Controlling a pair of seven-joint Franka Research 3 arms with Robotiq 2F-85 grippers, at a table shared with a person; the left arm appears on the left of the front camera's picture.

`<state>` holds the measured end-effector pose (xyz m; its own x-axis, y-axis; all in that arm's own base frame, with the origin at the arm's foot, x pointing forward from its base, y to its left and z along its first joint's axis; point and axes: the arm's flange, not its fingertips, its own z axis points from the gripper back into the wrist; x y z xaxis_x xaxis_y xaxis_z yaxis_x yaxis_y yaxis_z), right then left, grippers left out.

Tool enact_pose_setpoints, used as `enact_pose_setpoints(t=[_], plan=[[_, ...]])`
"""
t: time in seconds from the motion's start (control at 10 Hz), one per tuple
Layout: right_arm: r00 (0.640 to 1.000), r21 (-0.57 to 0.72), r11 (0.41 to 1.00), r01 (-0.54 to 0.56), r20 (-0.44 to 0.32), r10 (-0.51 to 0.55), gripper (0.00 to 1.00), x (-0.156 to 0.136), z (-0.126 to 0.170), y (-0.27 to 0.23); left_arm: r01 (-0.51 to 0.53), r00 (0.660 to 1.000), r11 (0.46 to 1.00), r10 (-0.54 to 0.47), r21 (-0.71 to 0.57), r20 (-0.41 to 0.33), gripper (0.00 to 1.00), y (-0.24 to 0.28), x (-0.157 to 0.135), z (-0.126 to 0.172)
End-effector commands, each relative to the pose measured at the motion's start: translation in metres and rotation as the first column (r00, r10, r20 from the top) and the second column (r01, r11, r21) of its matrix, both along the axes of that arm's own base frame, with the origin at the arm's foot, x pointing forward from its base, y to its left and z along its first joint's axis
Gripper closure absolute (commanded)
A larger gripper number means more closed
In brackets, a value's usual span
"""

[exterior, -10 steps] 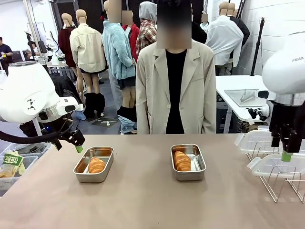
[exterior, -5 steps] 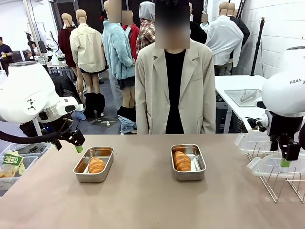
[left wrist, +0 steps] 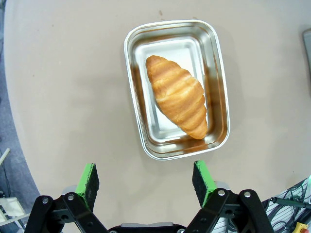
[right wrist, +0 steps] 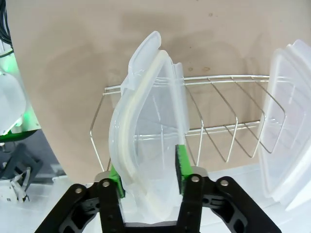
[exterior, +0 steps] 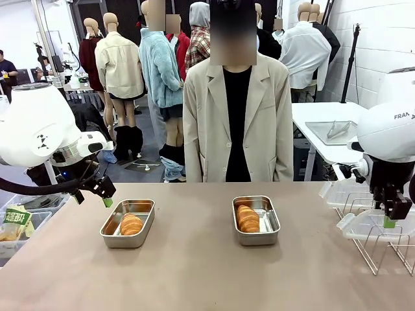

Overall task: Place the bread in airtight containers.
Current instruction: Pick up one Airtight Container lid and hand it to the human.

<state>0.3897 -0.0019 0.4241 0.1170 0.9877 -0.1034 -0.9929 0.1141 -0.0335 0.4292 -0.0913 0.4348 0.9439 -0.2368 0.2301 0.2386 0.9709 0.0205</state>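
Brown tabletop (exterior: 194,278) is spread across the front view, and a person (exterior: 237,123) in a pale jacket is stood at its far side. At the robot's right a wire rack (right wrist: 218,99) is set, with a nearer lid (right wrist: 146,126) and a farther lid (right wrist: 289,121) propped in it. Well apart near the middle, a left container (exterior: 123,242) and a right container (exterior: 257,239) are placed, both unlidded, and a roll of bread (left wrist: 177,94) is laid in each. The left gripper (left wrist: 146,178) is held spread wide just short of the left container, with nothing in it. The right gripper (right wrist: 148,170) is pinched on the nearer lid, its green pads (right wrist: 181,162) set against either face. That lid is judged light, slick and somewhat flexible, best taken at its thick rim. The bread is judged soft and easily crushed.
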Motion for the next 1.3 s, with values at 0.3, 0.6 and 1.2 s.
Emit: enact_pose_setpoints(t=[0.3,0.6,1.2], plan=[[1.000,-0.025,1.000,0.003,0.010,-0.003,1.00,0.000,-0.001,0.001,-0.017,1.000,1.000,0.017,0.000,0.009,0.00,-0.001,0.001,0.000],[1.000,-0.037,0.999,0.005,0.010,-0.005,1.00,0.001,0.002,0.004,-0.017,1.000,1.000,0.017,0.000,0.009,0.00,-0.001,0.001,0.000],[1.000,-0.004,1.000,0.001,0.017,0.000,1.00,0.002,0.004,0.004,-0.017,1.000,1.000,0.017,0.000,0.009,0.00,-0.001,0.001,0.000]])
